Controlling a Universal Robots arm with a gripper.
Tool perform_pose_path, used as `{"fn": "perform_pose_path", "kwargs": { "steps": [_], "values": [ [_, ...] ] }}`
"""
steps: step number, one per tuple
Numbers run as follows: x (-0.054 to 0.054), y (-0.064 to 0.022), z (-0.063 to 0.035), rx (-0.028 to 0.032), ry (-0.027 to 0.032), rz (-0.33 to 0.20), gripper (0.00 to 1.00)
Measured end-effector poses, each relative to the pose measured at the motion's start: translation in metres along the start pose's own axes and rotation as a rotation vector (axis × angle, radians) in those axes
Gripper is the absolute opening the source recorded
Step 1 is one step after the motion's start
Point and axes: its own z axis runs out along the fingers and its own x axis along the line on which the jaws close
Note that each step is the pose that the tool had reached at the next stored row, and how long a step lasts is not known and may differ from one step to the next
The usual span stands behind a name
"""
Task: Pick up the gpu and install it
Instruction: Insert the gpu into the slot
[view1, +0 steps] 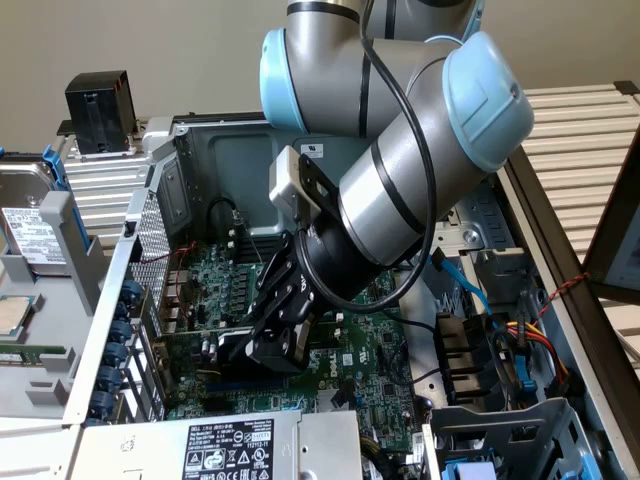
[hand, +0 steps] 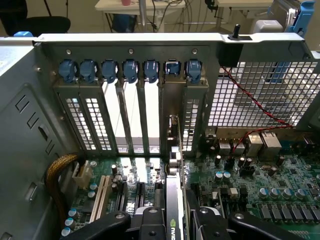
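The gpu (view1: 222, 352) has a black shroud over a thin green board and stands on edge low over the green motherboard (view1: 375, 345) inside the open computer case. My gripper (view1: 282, 335) is shut on it, reaching down from the exterior view's right. In the wrist view the gpu (hand: 173, 195) is seen edge-on between my black fingers (hand: 150, 222), and my gripper (hand: 175, 225) straddles it. Its metal bracket end meets the rear slot openings (hand: 172, 125). Whether the card's edge sits in the motherboard slot is hidden.
A row of blue slot clips (hand: 130, 70) lines the case's rear wall. A thin red wire (hand: 250, 107) crosses the mesh panel. The power supply (view1: 230, 445) lies near the front edge, a hard drive (view1: 30, 235) at the exterior view's left, and cable bundles (view1: 520, 340) at its right.
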Motion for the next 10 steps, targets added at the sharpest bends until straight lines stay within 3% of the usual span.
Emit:
{"fn": "perform_pose_path", "kwargs": {
  "steps": [10],
  "values": [
    [0.0, 0.0001, 0.0006, 0.0, 0.0003, 0.0, 0.27]
  ]
}}
